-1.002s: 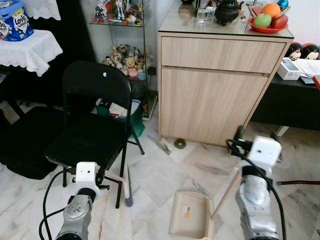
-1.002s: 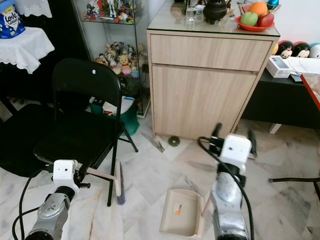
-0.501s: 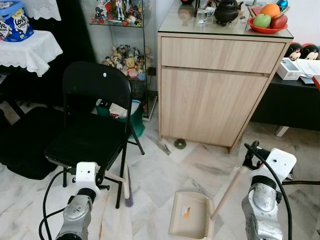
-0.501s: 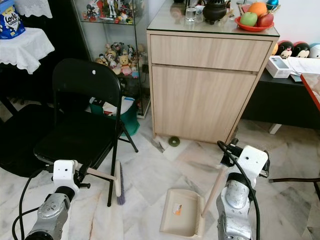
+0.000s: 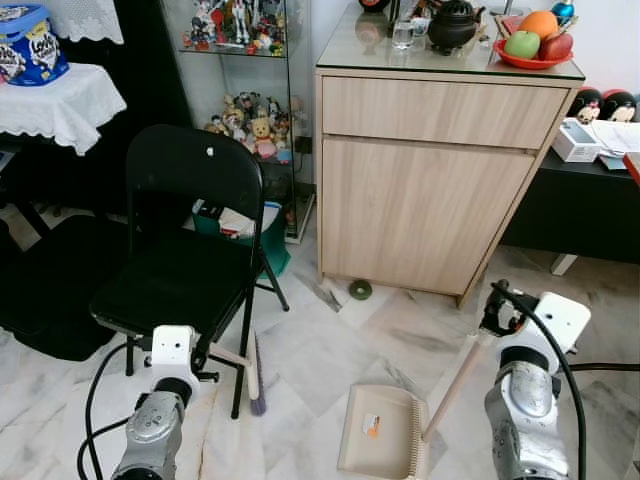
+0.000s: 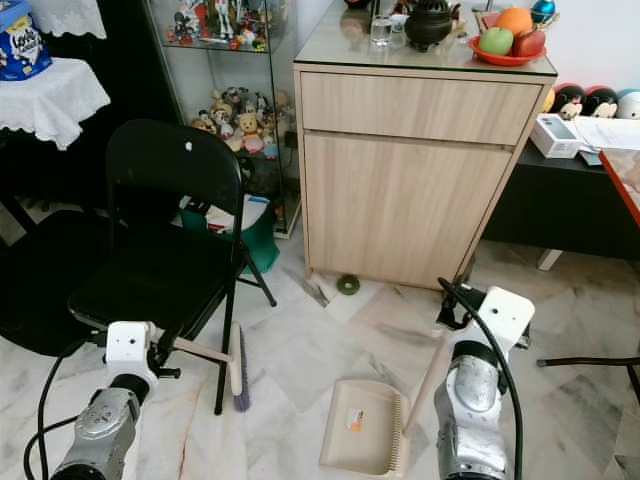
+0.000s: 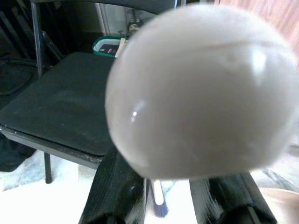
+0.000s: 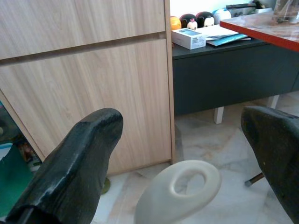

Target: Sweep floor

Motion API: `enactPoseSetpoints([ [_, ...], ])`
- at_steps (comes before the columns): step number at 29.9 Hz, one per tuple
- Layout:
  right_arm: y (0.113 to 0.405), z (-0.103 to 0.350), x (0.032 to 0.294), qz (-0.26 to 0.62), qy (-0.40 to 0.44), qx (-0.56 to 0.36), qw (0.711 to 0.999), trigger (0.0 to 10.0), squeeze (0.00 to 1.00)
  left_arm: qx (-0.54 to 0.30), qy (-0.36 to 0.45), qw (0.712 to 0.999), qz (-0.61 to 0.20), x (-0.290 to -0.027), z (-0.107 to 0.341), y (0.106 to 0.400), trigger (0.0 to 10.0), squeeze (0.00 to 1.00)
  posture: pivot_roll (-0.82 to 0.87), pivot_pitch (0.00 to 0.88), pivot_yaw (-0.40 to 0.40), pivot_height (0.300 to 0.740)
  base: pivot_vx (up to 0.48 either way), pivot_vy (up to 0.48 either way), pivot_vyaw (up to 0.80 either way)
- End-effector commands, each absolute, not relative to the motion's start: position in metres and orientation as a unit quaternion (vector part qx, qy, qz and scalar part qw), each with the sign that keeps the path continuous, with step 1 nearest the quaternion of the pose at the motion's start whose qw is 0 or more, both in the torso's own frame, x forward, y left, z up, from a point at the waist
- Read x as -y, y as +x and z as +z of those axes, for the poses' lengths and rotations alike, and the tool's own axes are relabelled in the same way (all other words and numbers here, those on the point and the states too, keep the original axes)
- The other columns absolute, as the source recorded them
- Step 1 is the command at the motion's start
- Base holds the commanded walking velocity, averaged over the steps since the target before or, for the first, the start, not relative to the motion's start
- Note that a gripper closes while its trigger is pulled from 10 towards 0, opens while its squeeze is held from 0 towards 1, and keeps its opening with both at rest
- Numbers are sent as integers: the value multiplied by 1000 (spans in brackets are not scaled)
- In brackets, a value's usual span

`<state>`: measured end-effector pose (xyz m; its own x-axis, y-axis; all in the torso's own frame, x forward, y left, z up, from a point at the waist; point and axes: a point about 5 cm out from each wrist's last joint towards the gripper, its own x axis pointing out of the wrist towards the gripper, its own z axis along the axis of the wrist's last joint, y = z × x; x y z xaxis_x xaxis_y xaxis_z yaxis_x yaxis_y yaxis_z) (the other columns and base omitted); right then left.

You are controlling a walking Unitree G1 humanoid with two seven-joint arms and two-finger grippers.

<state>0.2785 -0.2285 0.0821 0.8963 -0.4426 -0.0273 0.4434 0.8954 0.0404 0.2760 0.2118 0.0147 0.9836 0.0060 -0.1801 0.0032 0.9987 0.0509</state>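
Right gripper [image 8: 182, 154] open around dustpan handle [image 8: 180, 191]

A black folding chair [image 6: 165, 240] stands at the left on the marble floor [image 6: 300, 350]. Just right of its near front leg, a small broom [image 6: 237, 368] hangs with its purple bristles down by the floor, its pale handle running left to the left gripper [image 6: 160, 352]. A beige dustpan [image 6: 362, 428] lies flat on the floor near the middle, and its long handle slants up and right to the right gripper [image 6: 445, 310]. Farther back stands a wooden cabinet [image 6: 410, 170], its top surface carrying a dark teapot [image 6: 430, 20] and a red fruit bowl [image 6: 510, 38]. A small green disc [image 6: 348, 285] lies at the cabinet's foot.
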Motion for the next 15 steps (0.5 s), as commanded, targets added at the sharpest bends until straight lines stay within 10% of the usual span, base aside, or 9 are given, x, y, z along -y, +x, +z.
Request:
enactPoseSetpoints([
  [1, 278, 76, 233, -238, 10, -34, 971, 10000, 0, -109, 42, 993, 6, -217, 9, 270, 10000, 0, -69, 30, 27, 740, 0, 0, 0],
  [15, 278, 67, 238, -253, 11, -62, 965, 10000, 0, -110, 48, 993, 11, -222, 9, 269, 10000, 0, -57, 42, 36, 740, 0, 0, 0],
])
